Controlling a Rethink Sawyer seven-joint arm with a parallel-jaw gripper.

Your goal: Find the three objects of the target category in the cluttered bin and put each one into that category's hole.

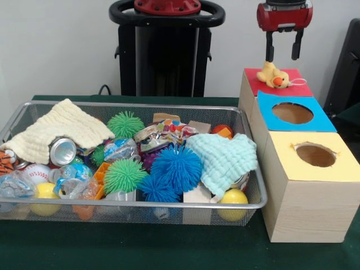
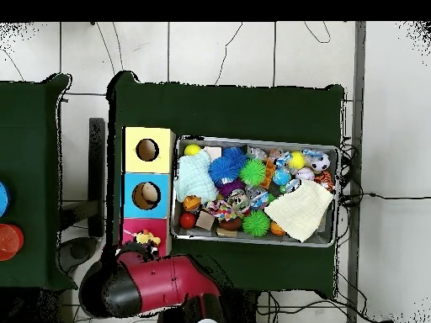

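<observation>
My gripper [image 1: 282,56] is open and empty. It hangs just above a pale yellow plush toy [image 1: 273,75] with an orange beak and a white string. The toy lies on the red card top [image 1: 254,85] of the far wooden box, and it hides the hole there. In the overhead view the toy [image 2: 146,240] sits on the red top next to my red arm [image 2: 160,282]. The wire mesh bin [image 1: 140,206] is full of clutter. An orange plush with black tiger stripes [image 1: 5,162] lies at its left end.
Blue-topped [image 1: 323,121] and yellow-topped [image 1: 287,163] boxes stand in a row in front of the red one, right of the bin. The bin holds spiky green [image 1: 125,124] and blue [image 1: 176,167] balls, a cream cloth [image 1: 62,132], a mint cloth [image 1: 225,160], a can [image 1: 62,151] and yellow balls [image 1: 233,197].
</observation>
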